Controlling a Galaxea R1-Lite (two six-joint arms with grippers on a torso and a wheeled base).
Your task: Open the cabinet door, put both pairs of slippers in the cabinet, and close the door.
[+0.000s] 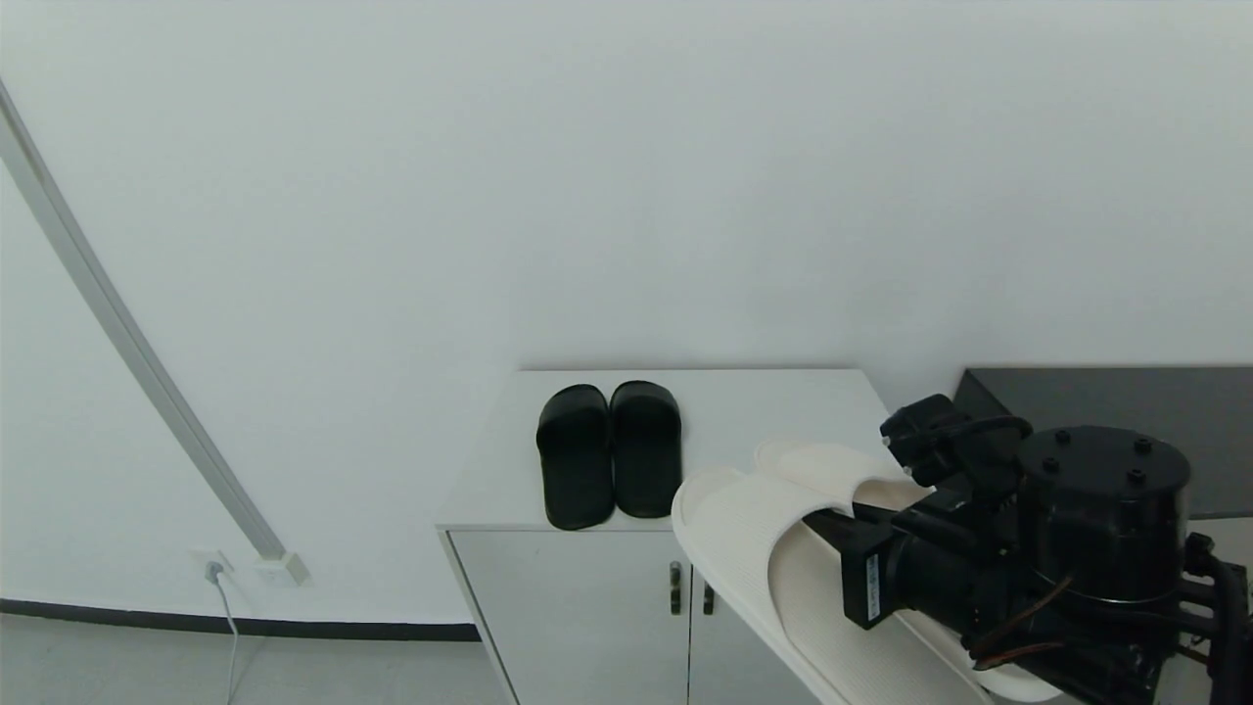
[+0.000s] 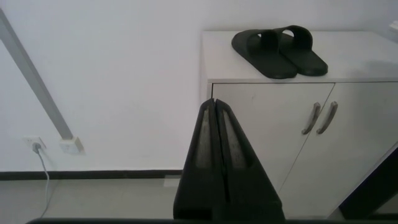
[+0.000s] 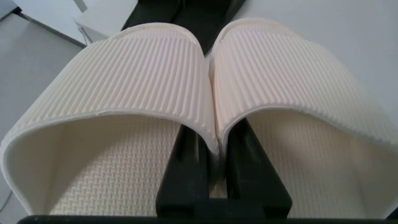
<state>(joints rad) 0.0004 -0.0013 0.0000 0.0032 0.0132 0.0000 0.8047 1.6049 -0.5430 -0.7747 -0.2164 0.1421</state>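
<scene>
Lower right in the head view, the right claw [image 3: 186, 12] pinched the white slippers [image 1: 773, 548]; the left claw [image 2: 214, 109] was pressed together. Black slippers [image 1: 609, 452] sat atop the closed cabinet [image 1: 578, 607].

Left gripper [image 2: 215, 104], fingers pressed together, before a white cabinet [image 2: 261, 121] with doors closed and paired handles [image 2: 311, 118]; black slippers [image 2: 280, 50] side by side on top.
</scene>
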